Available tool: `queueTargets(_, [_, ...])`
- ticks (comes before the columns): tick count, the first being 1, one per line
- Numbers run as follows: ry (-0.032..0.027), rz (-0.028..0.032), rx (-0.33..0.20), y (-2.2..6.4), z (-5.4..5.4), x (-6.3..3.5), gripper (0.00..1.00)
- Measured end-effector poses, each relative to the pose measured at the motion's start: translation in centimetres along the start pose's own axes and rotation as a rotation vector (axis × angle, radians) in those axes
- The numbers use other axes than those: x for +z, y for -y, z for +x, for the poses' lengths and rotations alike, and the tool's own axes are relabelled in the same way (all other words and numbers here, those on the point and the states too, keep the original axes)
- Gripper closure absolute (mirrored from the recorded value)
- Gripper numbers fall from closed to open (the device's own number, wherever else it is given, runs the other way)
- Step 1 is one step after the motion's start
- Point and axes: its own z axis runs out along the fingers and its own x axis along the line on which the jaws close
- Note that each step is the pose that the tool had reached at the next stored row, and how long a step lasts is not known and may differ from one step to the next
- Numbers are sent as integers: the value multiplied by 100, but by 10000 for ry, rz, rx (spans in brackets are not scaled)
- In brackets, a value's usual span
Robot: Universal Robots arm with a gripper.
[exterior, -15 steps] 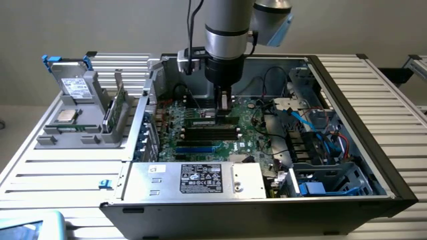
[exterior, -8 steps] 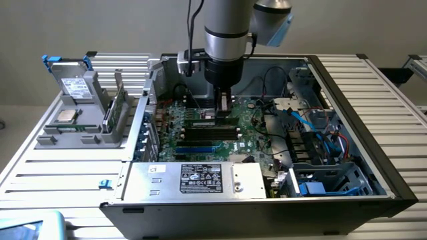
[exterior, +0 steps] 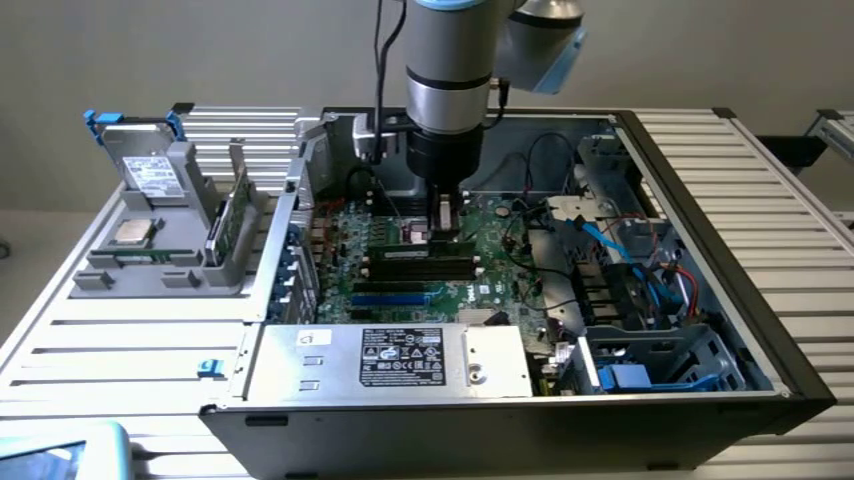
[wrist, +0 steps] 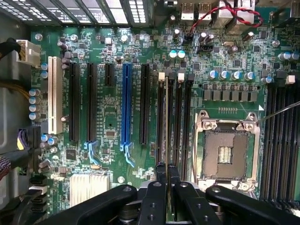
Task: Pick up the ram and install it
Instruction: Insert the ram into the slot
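Ram (wrist: 166, 122), seen edge-on in the wrist view as a thin pale strip, was pinched between the two black fingers (wrist: 161, 180) of the gripper (wrist: 167, 168), whose jaws were closed onto it. The strip ran parallel to the black memory slots (wrist: 180, 122) and lay over the bank just beside the empty processor socket (wrist: 226, 152). Whether it was seated in a slot or only held above one could not be told.

On the far side of the memory bank from the socket, the green motherboard (wrist: 112, 154) carried a row of black expansion slots, one blue slot (wrist: 126, 105) and one white slot (wrist: 52, 93). A red and black wire pair (wrist: 234, 14) looped near the board's edge.

In the exterior view the arm (exterior: 447, 60) descended straight into the open computer case (exterior: 747, 330), with the gripper (exterior: 446, 232) low over the middle of the board. The silver power supply (exterior: 400, 360) sat at the near edge of the case. On the slatted table (exterior: 120, 340), toward the exterior view's left, a grey rack (exterior: 147, 275) stood well apart from the gripper, with a green card (exterior: 238, 215) upright in it.
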Motion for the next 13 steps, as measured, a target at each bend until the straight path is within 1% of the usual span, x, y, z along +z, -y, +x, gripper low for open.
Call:
queueTargets(1, [-7,0,0,-1,0,2,87])
queueTargets(3, [-39,0,-1,0,0,8,87])
queueTargets(4, [-66,36,2,-2,-1,12,87])
queueTargets(6, [-118,162,12,-5,-8,17,87])
queueTargets(7, [-131,232,16,-6,-13,20,87])
queueTargets(8, [-137,275,18,-11,-17,24,87])
queueTargets(9, [-140,301,20,-21,-19,28,87])
queueTargets(11, [-149,315,20,-34,-20,34,87])
queueTargets(12, [-199,313,18,-33,-20,40,87])
queueTargets(13, [-204,314,17,-34,-20,46,87])
